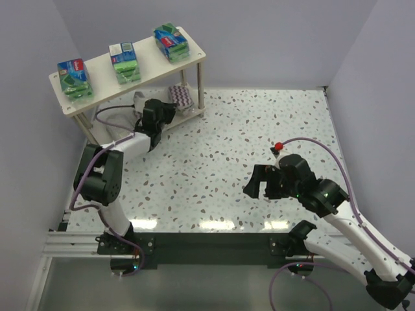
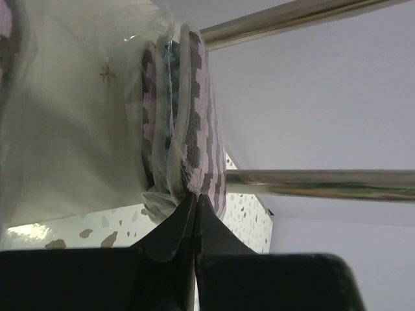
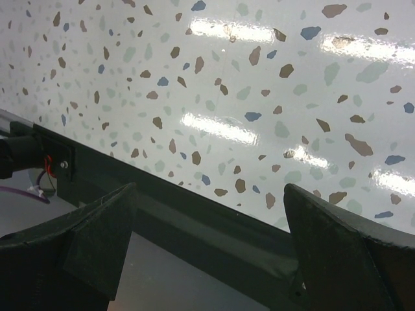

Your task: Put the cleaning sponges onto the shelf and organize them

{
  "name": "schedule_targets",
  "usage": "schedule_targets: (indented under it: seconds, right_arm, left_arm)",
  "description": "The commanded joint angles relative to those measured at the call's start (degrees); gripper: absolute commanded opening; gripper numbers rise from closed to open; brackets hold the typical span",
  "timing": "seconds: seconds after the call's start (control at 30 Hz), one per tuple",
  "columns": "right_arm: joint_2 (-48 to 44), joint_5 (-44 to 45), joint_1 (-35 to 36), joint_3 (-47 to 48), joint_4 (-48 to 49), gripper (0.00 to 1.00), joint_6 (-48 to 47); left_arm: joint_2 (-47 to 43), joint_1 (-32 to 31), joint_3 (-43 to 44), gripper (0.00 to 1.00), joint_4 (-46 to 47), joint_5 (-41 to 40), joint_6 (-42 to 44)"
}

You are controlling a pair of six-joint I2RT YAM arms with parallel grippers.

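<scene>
The left gripper (image 2: 195, 201) had its fingers pressed together, their tips meeting at the crinkled clear wrap at one end of a purple-and-white striped pad (image 2: 194, 116); whether a fold of wrap was caught between them could not be told. The pad lay flat on the lower board of the shelf (image 1: 149, 61), between two shiny legs (image 2: 324, 183). In the top view this gripper (image 1: 170, 111) reached under the shelf at upper left, just beside the pad (image 1: 181, 97). Three green-and-blue packs (image 1: 124, 61) sat in a spaced row along the top board. At lower right, the right gripper (image 1: 262, 188) was spread wide and empty above the near edge of the speckled bench (image 3: 259, 97).
</scene>
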Motion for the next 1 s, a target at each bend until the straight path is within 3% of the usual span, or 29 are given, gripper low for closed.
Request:
schedule_targets:
  seconds: [0.0,0.4,0.7,0.8,0.83,0.97]
  right_arm:
    - [0.8,-1.3,-0.1,0.4,1.4,0.98,-0.2]
    - [1.6,-2.4,-0.1,-0.6,2.5,0.98,-0.5]
    - [2.4,-3.4,-0.1,-0.7,3.4,0.98,-0.5]
    - [2.1,-3.3,-0.1,-0.8,3.2,0.98,-0.5]
    - [2.0,-3.2,-0.1,-0.7,3.2,0.98,-0.5]
    - [2.0,-2.8,-0.1,-0.4,3.1,0.98,-0.6]
  left_arm:
    - [2.4,0.4,4.1,0.00,2.9,1.3,-2.1]
    - [-1.1,0.4,-1.8,0.00,0.5,-6.9,-6.0]
    - [-2.3,0.6,-2.6,0.01,-0.4,-6.4,-4.5]
    - [-2.1,0.5,-2.2,0.25,0.1,-3.8,-3.7]
    - [-2.4,0.4,-2.4,0.42,0.2,-3.5,-3.9]
    - [-5.9,0.1,-3.0,0.79,-1.7,-3.7,-2.9]
